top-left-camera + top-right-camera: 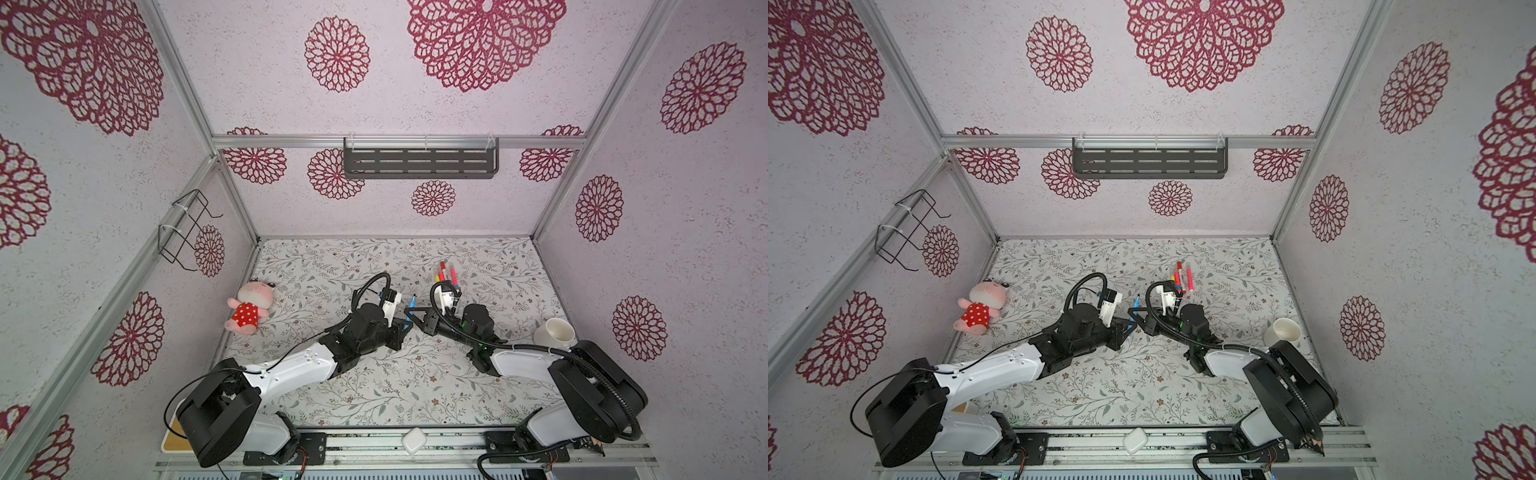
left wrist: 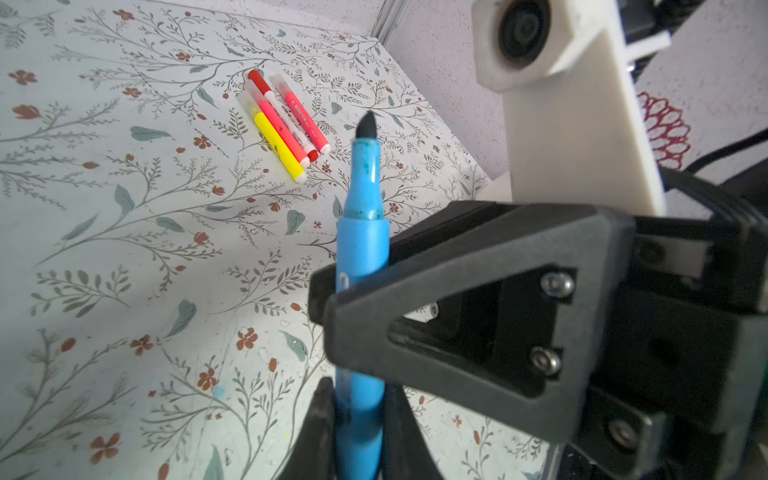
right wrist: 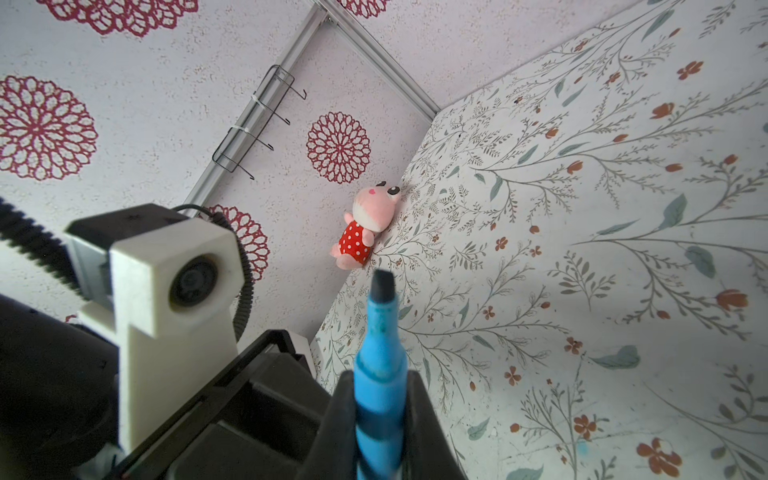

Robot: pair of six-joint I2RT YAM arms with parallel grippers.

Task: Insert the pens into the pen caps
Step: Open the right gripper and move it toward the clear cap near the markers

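A blue pen [image 2: 361, 249] stands upright above the middle of the table, its dark tip bare and pointing up, also visible in both top views [image 1: 413, 301] [image 1: 1137, 300]. My left gripper [image 2: 359, 419] is shut on its lower barrel. My right gripper [image 3: 380, 415] is shut on the same pen just above. The two grippers meet there [image 1: 406, 324] [image 1: 412, 311]. Several other pens [image 2: 286, 129], yellow, pink and red [image 1: 446, 274], lie side by side behind the grippers. See-through pen caps [image 2: 248, 99] sit on their far ends.
A pink plush toy [image 1: 249, 309] in a red dotted dress lies by the left wall. A white mug [image 1: 555, 332] stands upright at the right, next to the right arm. A small white case [image 1: 412, 440] rests on the front rail. A dark shelf [image 1: 419, 160] hangs on the back wall.
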